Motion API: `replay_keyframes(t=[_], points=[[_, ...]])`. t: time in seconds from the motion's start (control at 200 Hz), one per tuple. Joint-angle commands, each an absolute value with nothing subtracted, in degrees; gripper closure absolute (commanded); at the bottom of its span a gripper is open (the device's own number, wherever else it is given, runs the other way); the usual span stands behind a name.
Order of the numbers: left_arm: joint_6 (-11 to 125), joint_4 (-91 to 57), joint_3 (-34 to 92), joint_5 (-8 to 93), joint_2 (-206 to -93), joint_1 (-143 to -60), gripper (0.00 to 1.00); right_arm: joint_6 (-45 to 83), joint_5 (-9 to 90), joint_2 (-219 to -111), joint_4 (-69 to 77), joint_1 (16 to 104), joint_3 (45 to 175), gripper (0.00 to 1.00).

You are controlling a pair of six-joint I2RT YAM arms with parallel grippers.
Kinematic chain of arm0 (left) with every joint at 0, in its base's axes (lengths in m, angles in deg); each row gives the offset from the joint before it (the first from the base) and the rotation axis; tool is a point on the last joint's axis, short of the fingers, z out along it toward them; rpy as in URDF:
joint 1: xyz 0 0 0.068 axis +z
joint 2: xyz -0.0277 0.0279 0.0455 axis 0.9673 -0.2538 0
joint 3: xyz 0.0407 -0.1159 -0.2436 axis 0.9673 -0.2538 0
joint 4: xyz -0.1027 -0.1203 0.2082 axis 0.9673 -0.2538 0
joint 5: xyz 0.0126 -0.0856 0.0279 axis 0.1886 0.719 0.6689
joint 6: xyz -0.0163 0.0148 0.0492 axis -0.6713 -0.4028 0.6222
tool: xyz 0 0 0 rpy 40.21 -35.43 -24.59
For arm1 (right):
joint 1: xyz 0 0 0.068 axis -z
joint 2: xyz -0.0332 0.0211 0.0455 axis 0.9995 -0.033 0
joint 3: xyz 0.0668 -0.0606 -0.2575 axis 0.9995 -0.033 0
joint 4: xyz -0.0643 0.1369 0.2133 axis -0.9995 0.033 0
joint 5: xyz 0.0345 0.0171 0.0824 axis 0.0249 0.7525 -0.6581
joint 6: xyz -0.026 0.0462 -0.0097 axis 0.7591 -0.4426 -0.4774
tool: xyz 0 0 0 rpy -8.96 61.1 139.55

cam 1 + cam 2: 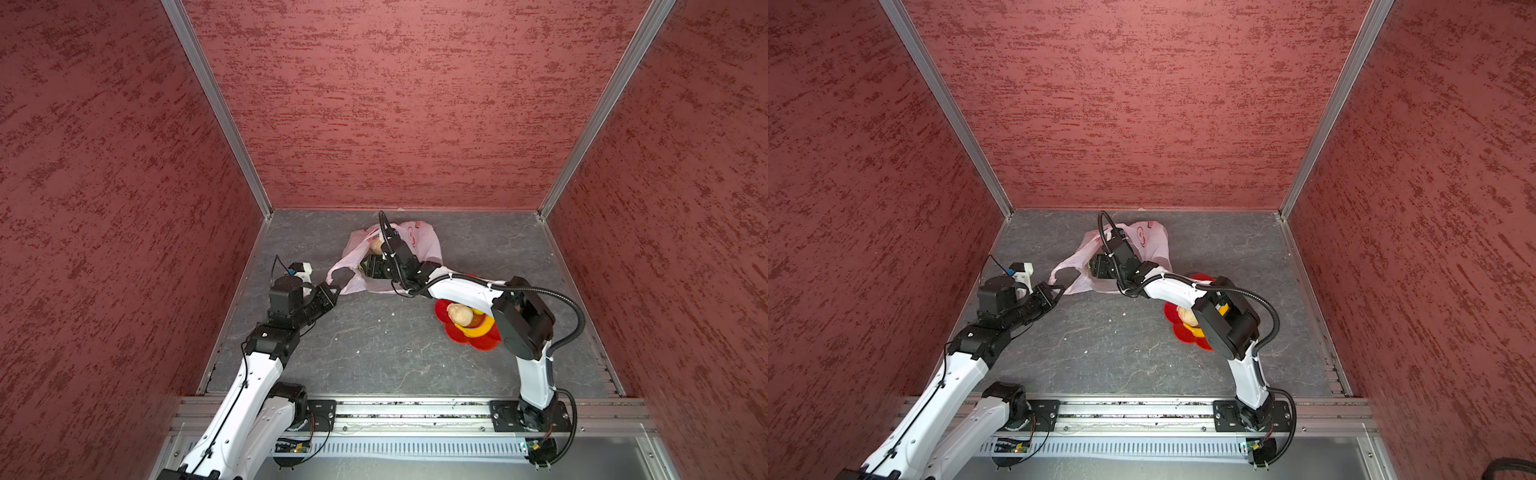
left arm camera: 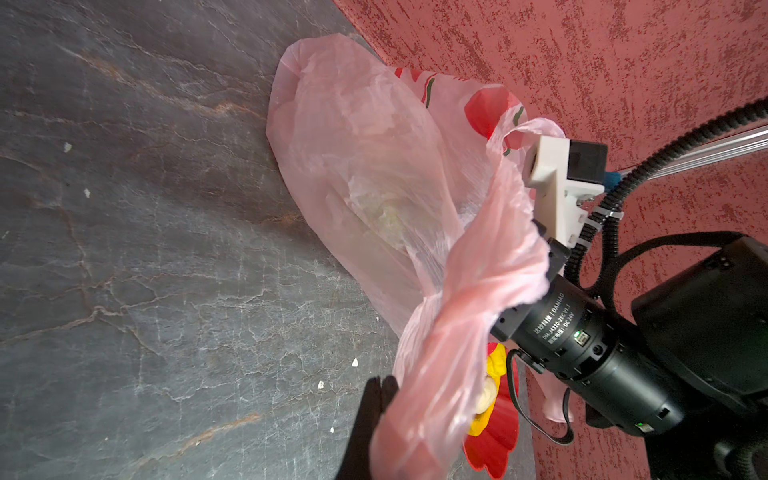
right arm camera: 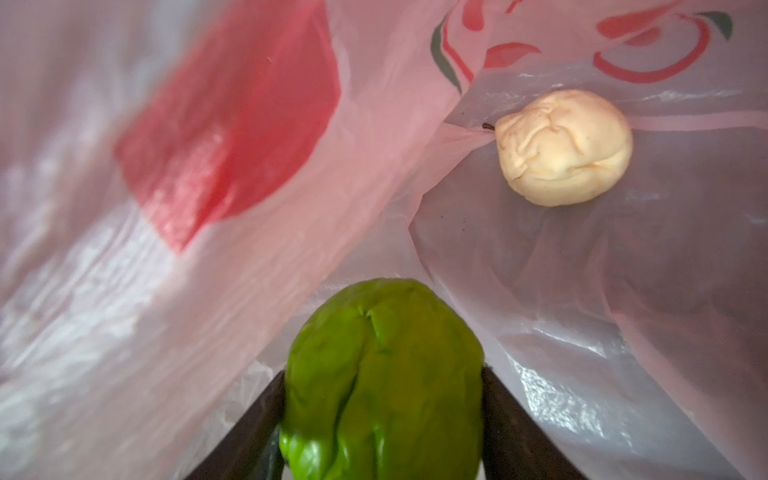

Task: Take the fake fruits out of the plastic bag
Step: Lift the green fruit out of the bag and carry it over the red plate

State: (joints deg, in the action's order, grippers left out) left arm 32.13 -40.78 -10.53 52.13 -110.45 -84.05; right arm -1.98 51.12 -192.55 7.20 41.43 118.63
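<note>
Toward the back of the grey desk (image 1: 374,353) lies the plastic bag (image 1: 419,243), crinkled and slumped on its side, its mouth turned toward the arms. One loop handle (image 2: 469,299) is drawn out to the left and pinched in the left pincer (image 1: 334,289), whose jaws are fully closed on the film. I judge that this pull keeps the mouth stretched wide so the other arm can reach in.

Near the bag, partly hidden beneath the right arm, sits the red flower-shaped dish (image 1: 478,340). It is evidently the drop-off place, since it already carries the other beige ball (image 1: 459,314) and the yellow banana (image 1: 473,332).

The right pincer (image 3: 384,374) is deep inside the bag, its jaws spread partway and pressed against both flanks of the green ball (image 3: 382,340), which it grips. Farther in, the pale beige ball (image 3: 565,147) lies loose on the bag's lower film, apart from that pincer. So two fruits are inside the bag, one of them in hand.

The next move probably calls for drawing the green ball out through the mouth without snagging the thin film.
</note>
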Motion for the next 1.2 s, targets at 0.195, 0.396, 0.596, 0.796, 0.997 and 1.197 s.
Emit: replay_keyframes(t=[0.195,0.396,0.596,0.796,0.997,1.197], points=[[32.3,-39.1,-11.1,51.4,-110.1,-84.3,1.0,2.6,51.3,-182.8,12.9,40.6,115.6,0.63],[32.6,-38.5,-11.3,51.6,-110.7,-84.4,1.0,4.6,47.9,-178.2,17.9,40.6,116.0,0.63],[32.6,-37.9,-11.7,51.5,-110.3,-84.3,1.0,5.8,48.1,-172.7,22.9,40.7,115.8,0.64],[32.3,-37.7,-11.7,52.0,-109.5,-84.3,1.0,7.0,53.0,-164.9,26.5,40.8,113.7,0.64],[32.4,-37.8,-11.8,52.2,-108.8,-84.3,1.0,7.3,60.3,-156.8,33.4,41.5,112.4,0.64],[32.3,-37.3,-11.5,52.5,-109.4,-84.3,1.0,6.0,66.2,-149.0,39.3,42.7,110.0,0.65]])
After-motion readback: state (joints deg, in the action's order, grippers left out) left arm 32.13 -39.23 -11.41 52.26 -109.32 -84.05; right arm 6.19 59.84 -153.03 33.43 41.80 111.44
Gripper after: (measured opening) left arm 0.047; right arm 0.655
